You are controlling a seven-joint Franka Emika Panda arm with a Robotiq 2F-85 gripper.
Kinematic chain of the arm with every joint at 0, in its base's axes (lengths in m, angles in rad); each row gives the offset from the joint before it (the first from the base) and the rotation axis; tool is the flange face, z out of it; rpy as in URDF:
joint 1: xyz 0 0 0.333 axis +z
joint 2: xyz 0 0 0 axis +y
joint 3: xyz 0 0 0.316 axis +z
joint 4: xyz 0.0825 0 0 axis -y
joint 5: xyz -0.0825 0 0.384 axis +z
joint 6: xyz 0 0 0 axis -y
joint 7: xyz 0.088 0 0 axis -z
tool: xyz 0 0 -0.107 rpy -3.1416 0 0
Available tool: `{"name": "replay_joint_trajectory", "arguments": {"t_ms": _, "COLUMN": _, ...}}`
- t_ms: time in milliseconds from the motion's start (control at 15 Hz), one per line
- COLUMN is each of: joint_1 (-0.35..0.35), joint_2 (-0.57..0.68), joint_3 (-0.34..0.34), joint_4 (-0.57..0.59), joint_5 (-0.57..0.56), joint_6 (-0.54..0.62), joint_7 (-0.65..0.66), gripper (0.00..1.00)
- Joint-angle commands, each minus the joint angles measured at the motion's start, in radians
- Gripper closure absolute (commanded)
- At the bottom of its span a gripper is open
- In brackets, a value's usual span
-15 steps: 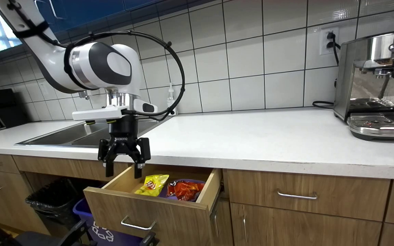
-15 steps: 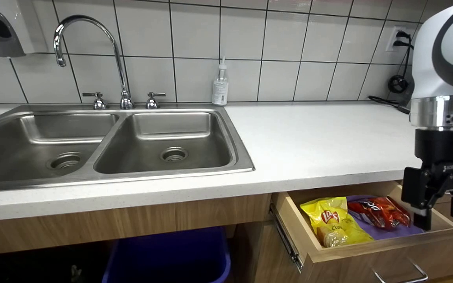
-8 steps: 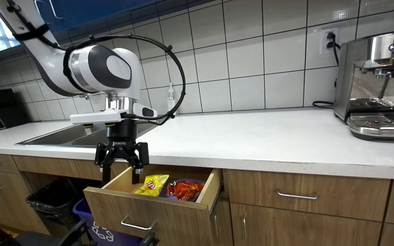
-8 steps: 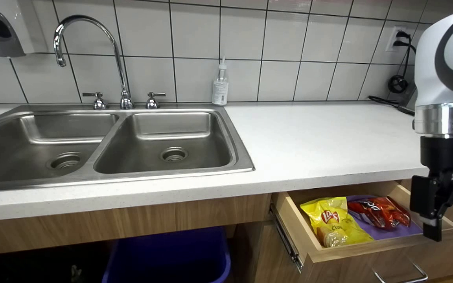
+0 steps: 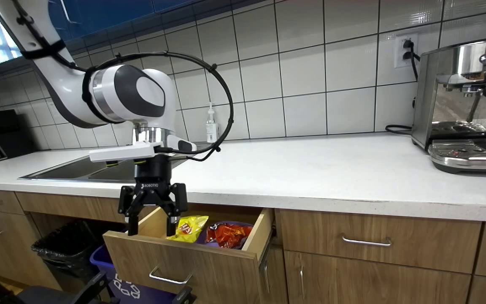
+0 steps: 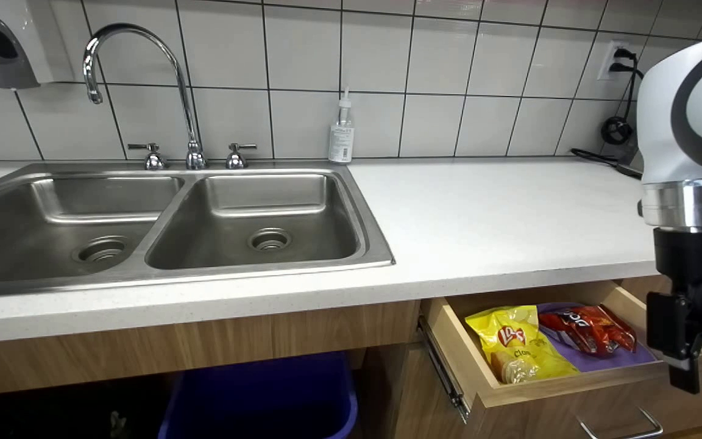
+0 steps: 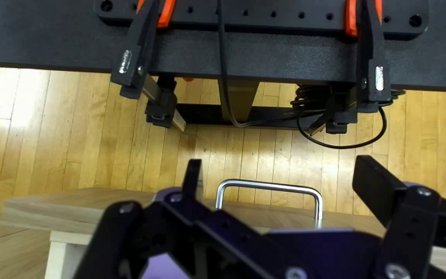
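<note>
The gripper (image 5: 151,228) has come down a little since the earlier frames, while the drawer (image 5: 222,268) stands pulled out as it did. The fingers (image 7: 378,188) stand wide apart near the drawer's front; in the wrist view its handle (image 7: 269,186) shows between them, farther down. Inside the drawer lie a yellow chip bag (image 6: 515,341) and, beside it, a red bag (image 6: 592,329) (over something purple (image 6: 624,360)). Above runs the white countertop (image 5: 310,169), with a steel sink (image 6: 374,244) set into it, a pump bottle (image 6: 340,143) near the tiled wall (image 6: 448,122) and, well apart from the gripper, an espresso machine (image 5: 466,109). A blue bin (image 6: 278,390) stands below, beside the drawer.
</note>
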Motion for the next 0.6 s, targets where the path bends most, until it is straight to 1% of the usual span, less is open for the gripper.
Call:
{"name": "replay_joint_trajectory", "arguments": {"t_ms": 0, "joint_1": -0.02, "joint_2": 0.042, "joint_3": 0.002, "joint_4": 0.011, "joint_5": -0.046, "joint_6": 0.026, "joint_7": -0.006, "gripper": 0.0}}
{"name": "replay_joint_trajectory", "arguments": {"t_ms": 533, "joint_1": -0.02, "joint_2": 0.137, "joint_3": -0.001, "joint_4": 0.036, "joint_5": -0.072, "joint_6": 0.081, "joint_7": 0.004, "gripper": 0.0}}
